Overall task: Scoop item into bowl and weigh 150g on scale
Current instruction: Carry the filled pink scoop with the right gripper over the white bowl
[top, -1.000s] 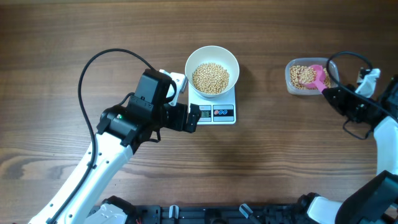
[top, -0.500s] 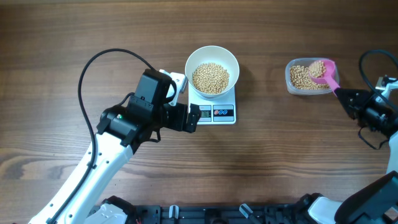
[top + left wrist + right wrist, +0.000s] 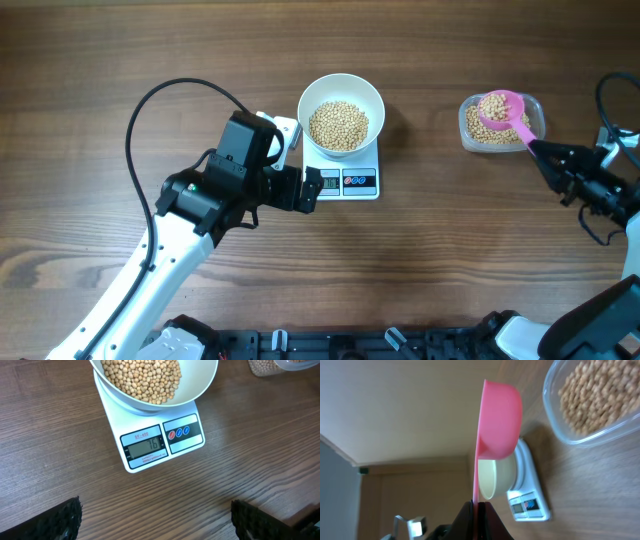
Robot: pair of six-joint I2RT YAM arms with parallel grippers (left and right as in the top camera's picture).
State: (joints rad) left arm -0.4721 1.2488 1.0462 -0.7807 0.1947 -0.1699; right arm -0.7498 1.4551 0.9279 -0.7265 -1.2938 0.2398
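Status: roughly halfway, by my read. The round white bowl (image 3: 304,100) sits on the small white square digital scale (image 3: 345,183) mid-bench. It already holds a decent mound of small tan-beige beans (image 3: 338,125). In the left wrist view the display (image 3: 145,448) looks like 76, though the digits are small so I'm not certain. If that's right, about half the target is in. Still to do: more scoops, then trim in small amounts near the target.

The right gripper (image 3: 548,157) is clamped tight on the handle of the pink plastic scoop (image 3: 498,108). The scoop is heaped with beans and hangs over the clear rounded plastic tub (image 3: 466,135) at the right of the bench, well apart from the bowl. None of this load is in the bowl yet. The tub has beans left in it.

The left gripper (image 3: 155,525) is spread wide and holds nothing. It's parked just near-left of the scale, with its camera on the display.

Versus a second ago: the scoop was dug into the beans at the tub's right part, and half a second ago it was up and loaded. Now it's clear of the beans and over the tub's middle, shifted a bit left. The right arm has lifted a little. Left arm, bowl, scale and the mound in the bowl are unchanged.

Next, in my view: carry the load left to the bowl, kept level so nothing spills on the bench (image 3: 450,260).
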